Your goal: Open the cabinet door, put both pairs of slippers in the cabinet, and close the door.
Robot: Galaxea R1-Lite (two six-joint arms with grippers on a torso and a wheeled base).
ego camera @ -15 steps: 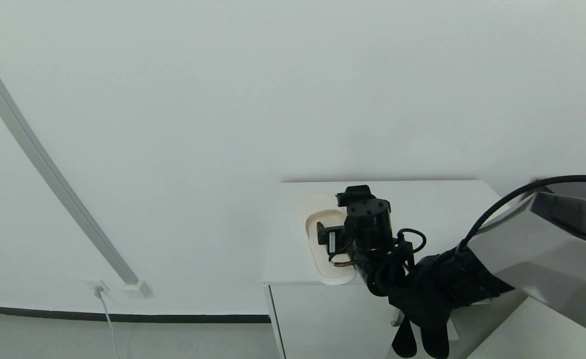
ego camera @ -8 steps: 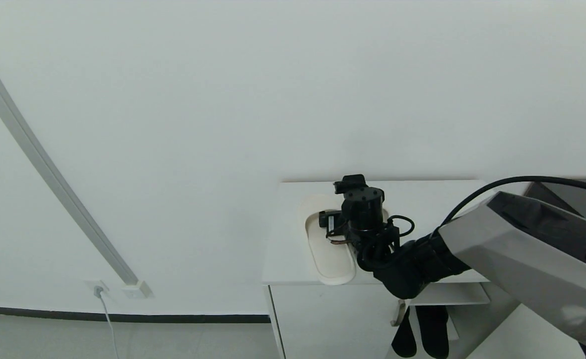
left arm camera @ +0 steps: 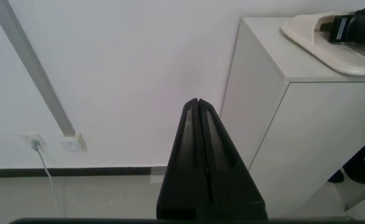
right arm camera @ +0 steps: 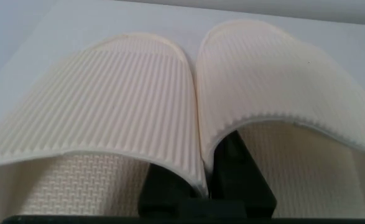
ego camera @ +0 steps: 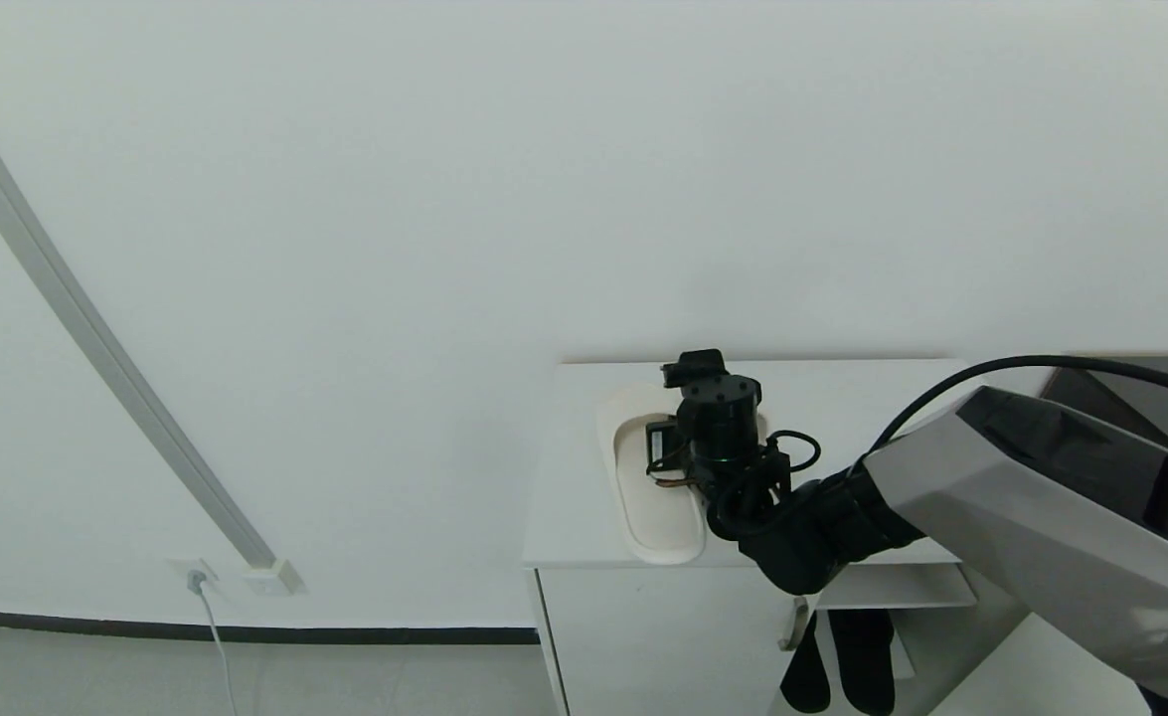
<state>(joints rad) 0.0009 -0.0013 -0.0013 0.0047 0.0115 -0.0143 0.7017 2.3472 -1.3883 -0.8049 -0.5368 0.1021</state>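
Right claw (right arm camera: 206, 177): narrow, pinched on the cream slippers (right arm camera: 120, 93). One finger sits under each slipper's strap, and the two touching inner edges are squeezed between the fingers. The pair lies side by side, soles down, on the cabinet top (ego camera: 574, 497), directly under the claw. The ribbed straps arch over the fingertips.

From the head view, the slipper on the claw's left (ego camera: 643, 507) sticks out from under the wrist, with its near end reaching the front edge of the top. The other slipper is mostly hidden by the wrist.

Below the claw: the cabinet (ego camera: 663, 646). Its left front panel is flat and closed. To the right of that panel the inside is exposed, with a shelf (ego camera: 902, 587) just under the top. The black slippers (ego camera: 862, 656) are inside under that shelf, close together and well below the claw. Can't tell how they are propped.

Left claw (left arm camera: 198, 106): fingers pressed flat together, nothing in them. It is low and off the cabinet's left side, apart from it, pointing at the wall (left arm camera: 126, 74). The cream pair is up and to its right on the cabinet top, well apart from it.

Further out past the left claw: a slanted cable duct (ego camera: 96, 338) on the wall ends near a socket (ego camera: 196, 575) with a plug and cord. The dark baseboard (ego camera: 246, 632) runs beneath.
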